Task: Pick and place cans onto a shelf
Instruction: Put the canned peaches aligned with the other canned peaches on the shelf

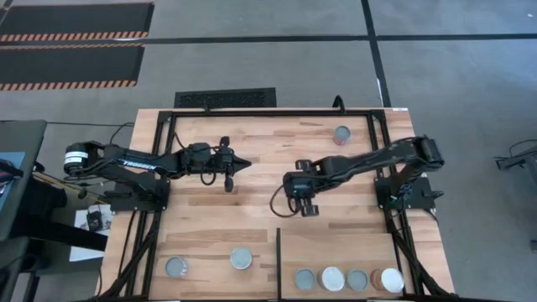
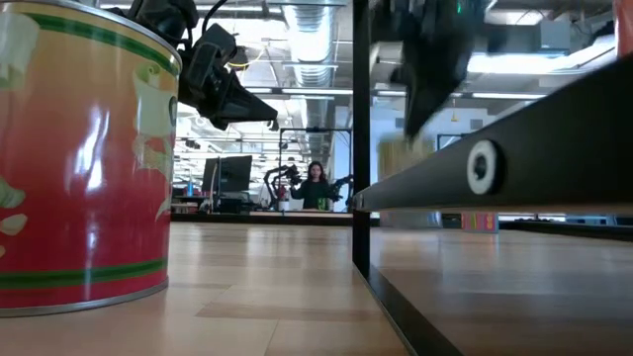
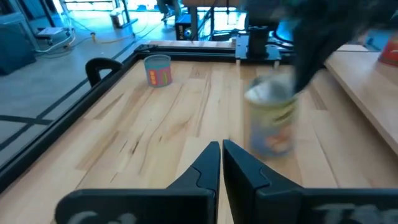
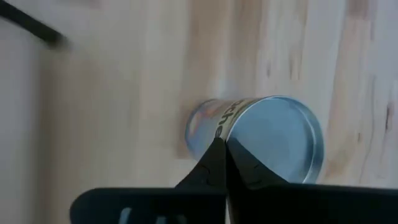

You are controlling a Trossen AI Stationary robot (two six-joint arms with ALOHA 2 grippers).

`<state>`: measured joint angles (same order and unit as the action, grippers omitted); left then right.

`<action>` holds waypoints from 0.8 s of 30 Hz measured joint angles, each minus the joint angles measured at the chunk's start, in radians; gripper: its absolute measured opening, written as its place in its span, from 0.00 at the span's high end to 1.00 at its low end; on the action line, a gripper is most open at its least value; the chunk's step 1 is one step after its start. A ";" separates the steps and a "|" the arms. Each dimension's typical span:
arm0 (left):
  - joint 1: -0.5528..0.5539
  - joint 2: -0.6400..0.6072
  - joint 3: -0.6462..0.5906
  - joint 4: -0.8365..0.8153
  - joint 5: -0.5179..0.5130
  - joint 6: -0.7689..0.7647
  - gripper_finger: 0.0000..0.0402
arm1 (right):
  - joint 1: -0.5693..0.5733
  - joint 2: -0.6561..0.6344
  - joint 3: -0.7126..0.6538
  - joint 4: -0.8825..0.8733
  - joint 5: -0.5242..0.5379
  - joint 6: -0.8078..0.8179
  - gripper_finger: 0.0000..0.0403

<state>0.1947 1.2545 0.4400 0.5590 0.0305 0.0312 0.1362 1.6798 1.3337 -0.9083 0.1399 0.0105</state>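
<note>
Since the right gripper (image 4: 224,163) has its jaws closed on the rim of a can (image 4: 273,140) over mid-table, close to the shelf (image 1: 336,252), that thin hold could slip. The left gripper (image 3: 221,163) waits closed and empty.

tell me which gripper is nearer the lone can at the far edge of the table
Right. The right gripper sits mid-table, nearer the lone can than the left gripper, which points toward the centre from the left side, farther off.
</note>
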 joint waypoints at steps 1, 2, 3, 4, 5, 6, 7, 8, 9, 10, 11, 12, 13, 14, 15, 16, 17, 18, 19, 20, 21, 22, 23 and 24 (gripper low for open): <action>0.000 0.000 0.000 -0.001 -0.008 -0.002 0.98 | 0.021 -0.010 0.031 -0.033 0.000 0.032 0.99; 0.000 0.000 0.000 -0.004 -0.017 -0.009 0.98 | 0.045 -0.017 0.062 -0.065 0.002 0.069 0.99; 0.000 0.000 0.000 -0.008 -0.025 -0.018 0.98 | 0.069 -0.019 0.091 -0.105 0.000 0.113 0.99; 0.000 0.000 0.000 -0.010 -0.028 -0.026 0.98 | 0.094 -0.021 0.119 -0.147 -0.007 0.162 0.99; 0.000 0.000 0.000 -0.009 -0.029 -0.031 0.98 | 0.123 -0.020 0.148 -0.183 -0.008 0.213 0.99; 0.000 0.000 0.000 -0.010 -0.031 -0.033 0.98 | 0.153 -0.020 0.181 -0.211 -0.007 0.267 0.99; 0.000 0.000 0.000 -0.012 -0.031 -0.034 0.98 | 0.184 -0.023 0.211 -0.227 -0.007 0.330 0.99; 0.000 0.000 0.000 -0.015 -0.031 -0.035 0.98 | 0.215 -0.024 0.237 -0.249 -0.006 0.400 0.99; 0.000 0.000 0.000 -0.015 -0.031 -0.035 0.98 | 0.248 -0.024 0.259 -0.272 -0.007 0.472 0.99; 0.000 0.000 0.000 -0.015 -0.031 -0.037 0.98 | 0.281 -0.022 0.275 -0.294 -0.007 0.547 0.99; 0.000 0.000 0.000 -0.018 -0.031 -0.043 0.98 | 0.314 -0.022 0.285 -0.309 -0.006 0.622 0.99; 0.000 0.000 0.000 -0.019 -0.031 -0.049 0.98 | 0.345 -0.022 0.291 -0.315 -0.006 0.696 0.99; 0.000 0.000 0.000 -0.020 -0.031 -0.053 0.98 | 0.374 -0.022 0.294 -0.313 -0.004 0.776 0.99; 0.000 0.000 0.000 -0.021 -0.031 -0.059 0.98 | 0.403 -0.022 0.294 -0.313 0.004 0.854 0.99; 0.000 0.000 0.000 -0.024 -0.031 -0.062 0.98 | 0.432 -0.022 0.294 -0.315 0.016 0.928 0.99; 0.000 0.000 0.000 -0.025 -0.031 -0.062 0.98 | 0.460 -0.022 0.294 -0.330 0.032 0.997 0.99; 0.000 0.000 0.000 -0.025 -0.031 -0.062 0.98 | 0.488 -0.022 0.294 -0.355 0.046 1.063 0.99; 0.000 0.000 0.000 -0.025 -0.031 -0.062 0.98 | 0.513 -0.022 0.294 -0.382 0.063 1.121 0.99; 0.000 0.000 0.000 -0.025 -0.032 -0.062 0.98 | 0.535 -0.014 0.296 -0.403 0.080 1.178 0.99; 0.000 0.000 0.000 -0.025 -0.037 -0.062 0.98 | 0.553 -0.004 0.297 -0.416 0.091 1.223 0.99; 0.000 0.000 0.000 -0.025 -0.040 -0.061 0.98 | 0.567 0.006 0.296 -0.423 0.093 1.261 0.99; 0.000 0.000 0.000 -0.025 -0.040 -0.061 0.98 | 0.582 0.016 0.295 -0.424 0.091 1.288 0.99; -0.002 0.000 0.000 -0.025 -0.040 -0.062 0.98 | 0.595 0.026 0.295 -0.422 0.094 1.304 0.99; -0.004 0.000 0.000 -0.026 -0.042 -0.062 0.98 | 0.605 0.034 0.295 -0.416 0.095 1.318 0.99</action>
<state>0.1908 1.2549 0.4400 0.5332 -0.0116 -0.0307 0.7411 1.7135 1.6287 -1.3239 0.2352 1.3283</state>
